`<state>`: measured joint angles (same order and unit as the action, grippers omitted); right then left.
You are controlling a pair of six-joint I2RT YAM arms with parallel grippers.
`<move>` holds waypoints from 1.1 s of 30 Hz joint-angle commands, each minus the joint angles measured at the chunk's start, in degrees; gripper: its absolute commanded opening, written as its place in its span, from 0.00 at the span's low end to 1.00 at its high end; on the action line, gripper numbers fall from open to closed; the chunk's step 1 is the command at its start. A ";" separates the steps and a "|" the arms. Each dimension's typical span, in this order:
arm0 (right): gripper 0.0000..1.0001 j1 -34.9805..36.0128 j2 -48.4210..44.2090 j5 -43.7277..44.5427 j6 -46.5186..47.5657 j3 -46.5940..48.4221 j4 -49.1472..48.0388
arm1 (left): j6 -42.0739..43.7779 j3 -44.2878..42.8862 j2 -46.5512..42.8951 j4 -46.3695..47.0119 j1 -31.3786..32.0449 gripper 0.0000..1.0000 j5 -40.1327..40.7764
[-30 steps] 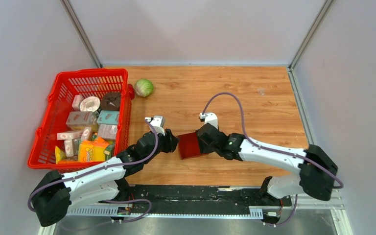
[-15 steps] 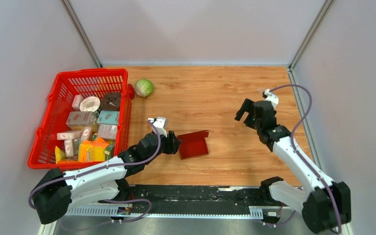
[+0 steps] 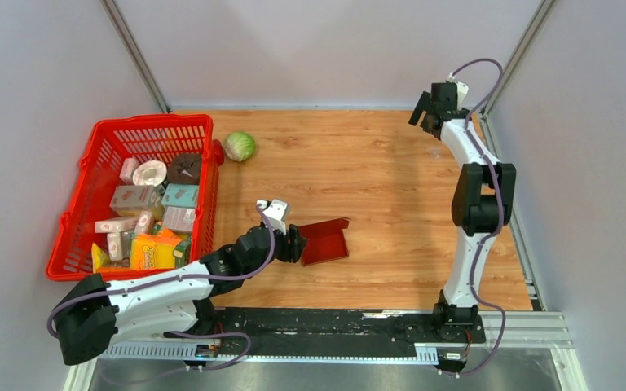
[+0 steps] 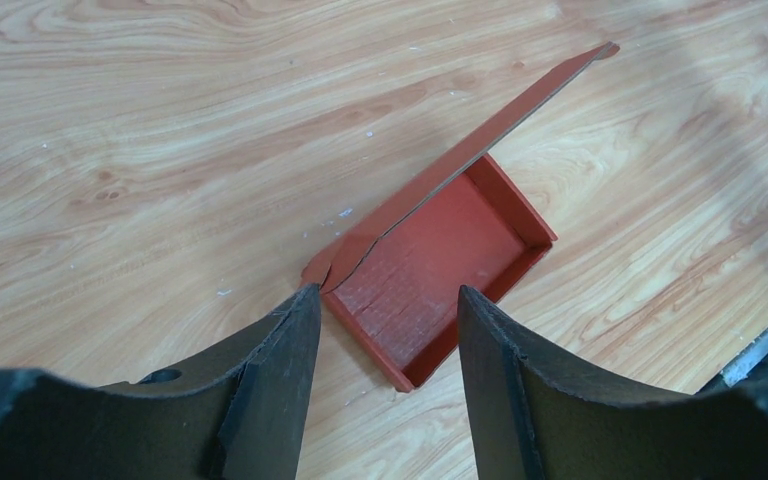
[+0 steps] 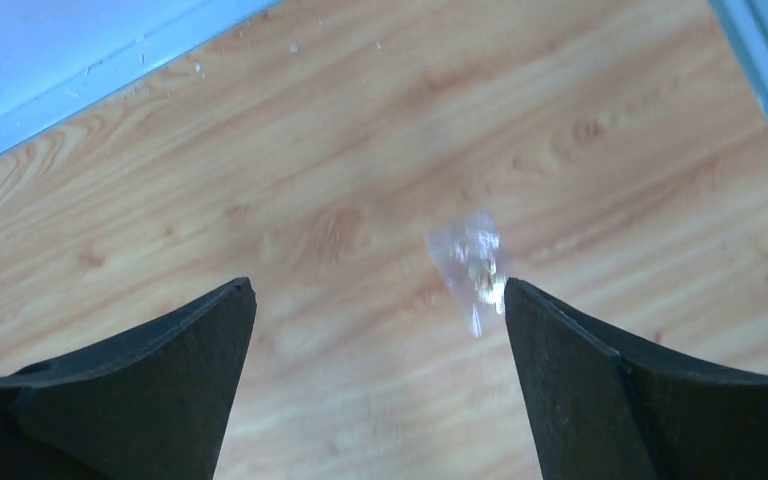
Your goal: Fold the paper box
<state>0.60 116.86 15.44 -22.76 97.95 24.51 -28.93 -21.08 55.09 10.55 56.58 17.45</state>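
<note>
Step in hand: forming the paper box (image 3: 324, 241), judged partly done. The box lies on the surface (image 3: 391, 171) just to the right of the basket (image 3: 130, 130), level with the basket's near half, with the left arm between the two. It reads as a shallow dark red tray with low walls raised, while one long flap (image 4: 480, 140) stands tilted over the tray's far edge and is not yet closed down. The left end effector (image 3: 293, 244) sits at the box end nearest the basket, partly open and holding nothing; its fingers straddle the near corner of the tray, and whether one fingertip touches that corner cannot be told. The right end effector (image 3: 432, 106) is well away from the basket, raised near the far right corner of the surface, spread wide and empty. The next move, in my judgement, calls for bringing the standing flap over the tray and steadying the light cardboard, which could slide or buckle if pushed from one side only. The overhead view alone shows the basket of cartons, the cabbage (image 3: 240, 146) just beyond the basket's far right corner, and both arms' postures. The left wrist view alone shows the tray's walls, the flap's lean and a crease or split at the near corner. The right wrist view shows a scrap of clear film (image 5: 470, 260) on the wood beneath it.
</note>
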 commanded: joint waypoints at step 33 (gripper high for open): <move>0.60 -7.19 21.66 -11.84 15.30 19.83 13.89 | 2.30 -0.10 -2.36 3.69 0.55 0.63 0.83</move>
<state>-6.76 136.68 5.04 -8.10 115.13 36.56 -27.68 -21.04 52.90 11.90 56.93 17.96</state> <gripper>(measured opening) 0.644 0.629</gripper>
